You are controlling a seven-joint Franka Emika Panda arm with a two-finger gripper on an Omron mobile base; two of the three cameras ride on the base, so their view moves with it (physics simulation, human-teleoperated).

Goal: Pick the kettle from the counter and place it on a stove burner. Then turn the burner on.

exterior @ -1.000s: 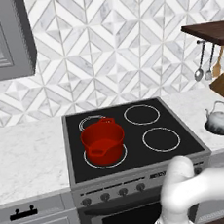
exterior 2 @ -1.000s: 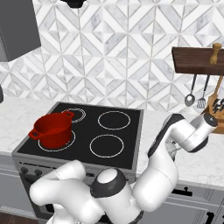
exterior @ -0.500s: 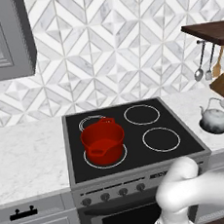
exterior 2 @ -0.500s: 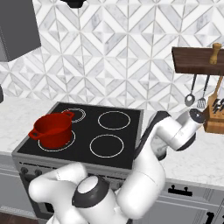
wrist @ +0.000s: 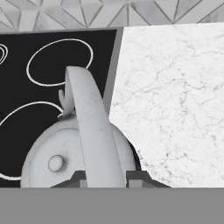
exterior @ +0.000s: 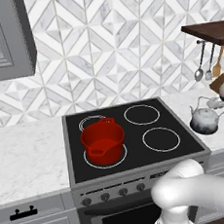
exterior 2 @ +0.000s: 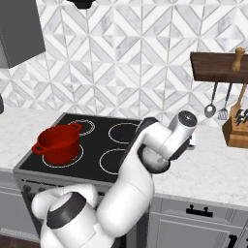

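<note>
One kettle (exterior: pixel 204 120) sits at the cooktop's 3 o'clock edge, over the white marble worktop (wrist: pixel 175 96) – whether it rests on the stone or hangs just clear I cannot tell. The hand (wrist: pixel 106 177) has one dark tip either side of the arched handle, pinching it. Count on the black glass: four ring outlines, one red pot (exterior: pixel 102 140) on the 7 o'clock ring, stove burner (exterior: pixel 161 139) at 5 o'clock bare – five knobs (exterior: pixel 113 194) along the front.
</note>
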